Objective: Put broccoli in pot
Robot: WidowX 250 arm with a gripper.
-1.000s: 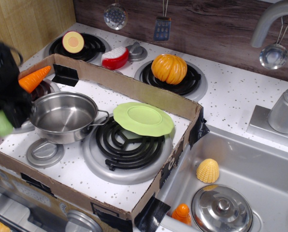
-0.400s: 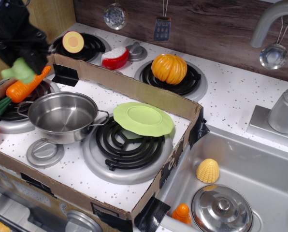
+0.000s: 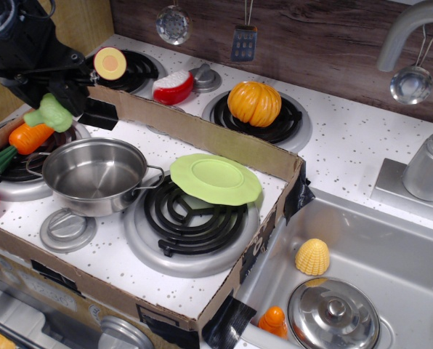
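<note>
The black robot arm comes in from the upper left corner and reaches downward to the right. Its hand [image 3: 57,109] is closed around the broccoli [image 3: 51,114] and holds it in the air.

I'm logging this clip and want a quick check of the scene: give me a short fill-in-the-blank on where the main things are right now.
1. The pincer holds the ____ in the air, up and to the left of the pot.
2. The inside of the pot is ____.
3. The light-green plate rests on a black ____, to the right of the pot.
4. The steel lid lies in the ____.

Missing words: broccoli; empty; burner; sink
</note>
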